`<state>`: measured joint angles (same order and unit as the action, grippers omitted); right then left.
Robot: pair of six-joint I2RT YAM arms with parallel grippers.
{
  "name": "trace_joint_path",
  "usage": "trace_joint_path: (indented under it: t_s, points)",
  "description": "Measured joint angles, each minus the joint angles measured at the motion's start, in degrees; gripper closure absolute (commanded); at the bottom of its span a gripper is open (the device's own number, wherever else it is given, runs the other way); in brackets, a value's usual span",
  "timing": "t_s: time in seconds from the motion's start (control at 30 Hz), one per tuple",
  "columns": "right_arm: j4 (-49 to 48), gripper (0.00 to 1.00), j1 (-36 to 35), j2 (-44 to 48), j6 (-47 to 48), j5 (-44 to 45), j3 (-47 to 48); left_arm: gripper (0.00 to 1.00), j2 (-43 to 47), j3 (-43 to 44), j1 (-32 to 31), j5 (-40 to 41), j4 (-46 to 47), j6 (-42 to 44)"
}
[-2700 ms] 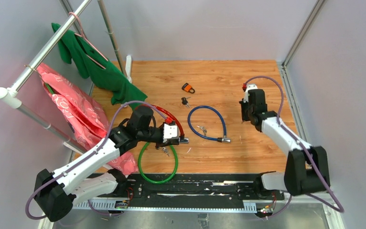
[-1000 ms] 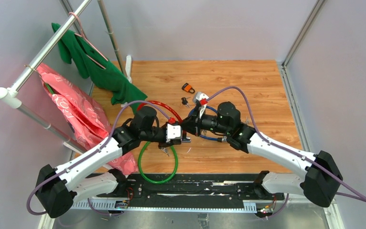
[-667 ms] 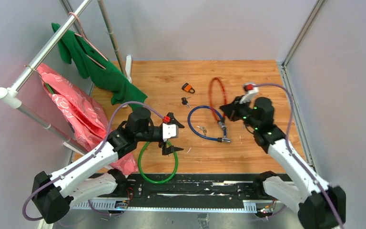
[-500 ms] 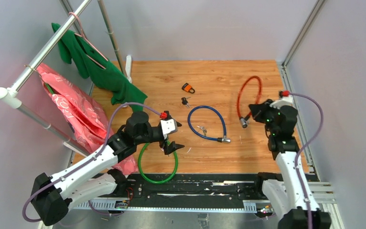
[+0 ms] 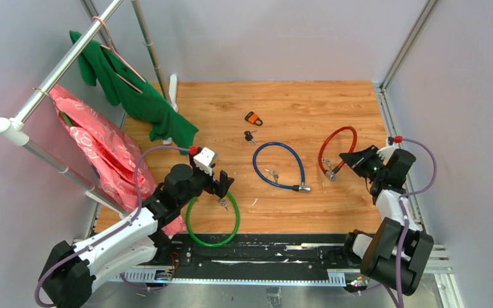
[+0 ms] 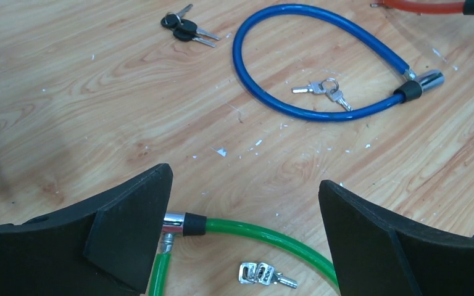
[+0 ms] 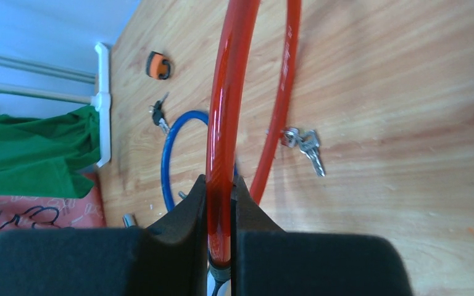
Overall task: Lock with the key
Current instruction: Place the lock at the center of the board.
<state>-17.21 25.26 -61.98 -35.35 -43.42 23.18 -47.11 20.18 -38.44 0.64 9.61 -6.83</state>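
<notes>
Red cable lock [image 7: 225, 111] sits close to the right edge of the wooden table [image 5: 295, 102], about halfway between its near and far edges. The right gripper [image 7: 220, 188] has its jaws pinched narrow on one strand of the red cable, and the loop runs away from the fingers toward the middle of the table. A small bunch of silver keys [image 7: 302, 143] lies on the wood against the loop's other strand. From where I stand I can't make out whether a key is in the lock's barrel or only lies next to it.

The left gripper [image 6: 244, 185] is spread wide and holds nothing. It hangs over the near left part of the table, above the green cable lock [image 6: 265, 235]. That lock's metal end shows just inside the left finger, and a second pair of silver keys [image 6: 259, 274] lies inside the green loop.

Between the two arms, near the middle of the table, the blue cable lock [image 6: 239, 58] lies flat with its own keys [image 6: 324, 89] inside its curve. A bunch of black-headed keys [image 6: 184, 26] lies just beyond the blue lock, toward the far edge, and an orange padlock [image 5: 253, 118] lies a little farther back. The red lock is well apart from the green one and near the blue one, without touching it.
</notes>
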Motion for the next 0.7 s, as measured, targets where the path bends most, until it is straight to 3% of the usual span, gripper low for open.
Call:
trace_joint_path:
  t_s: [0.33,0.53,0.57,0.63,0.7]
  points:
    - [0.6,1.0,-1.5,3.6,2.3,-7.6,10.1,0.0,1.5,-1.4,1.2,-0.6,3.0,-2.0]
    - [-0.8,0.99,-2.5,0.6,1.7,-8.1,9.3,0.0,1.5,-1.5,1.3,-1.5,3.6,-2.4]
    - [0.2,0.9,-2.5,-0.6,1.7,-7.1,8.9,0.0,1.5,-1.5,1.3,-1.6,3.6,-2.4]
    - [3.7,0.53,-2.5,-3.3,1.8,-4.3,8.2,0.0,1.5,-1.5,1.5,-1.6,3.6,-2.4]
    - [8.7,0.38,-2.3,-6.1,2.1,-0.1,7.5,0.0,1.6,-1.5,2.0,-1.7,3.6,-2.4]
